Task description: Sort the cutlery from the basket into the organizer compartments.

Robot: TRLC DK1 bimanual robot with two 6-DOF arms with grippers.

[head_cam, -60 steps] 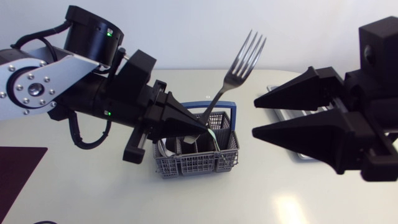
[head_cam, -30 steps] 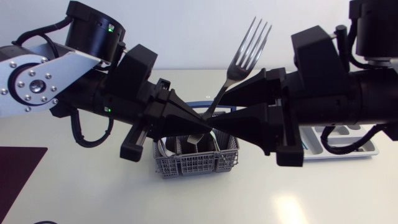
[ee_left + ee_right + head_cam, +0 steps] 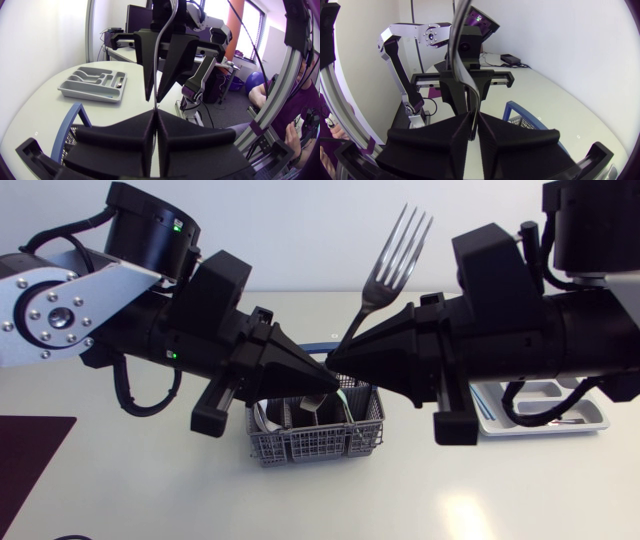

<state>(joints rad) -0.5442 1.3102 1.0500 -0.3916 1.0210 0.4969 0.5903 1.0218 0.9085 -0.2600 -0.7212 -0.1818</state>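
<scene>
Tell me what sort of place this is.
Probably a robotics test bench, not a kitchen. Over a plain white table, the left gripper and the right gripper are both shut on one fork. Below it stands a grey cutlery basket, with an organizer tray nearby.

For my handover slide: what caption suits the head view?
Left gripper and right gripper both grip one fork above the basket; organizer nearby.

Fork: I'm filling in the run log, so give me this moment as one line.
phase: handover | fork: above basket | left gripper: shut on fork | right gripper: shut on fork
</scene>
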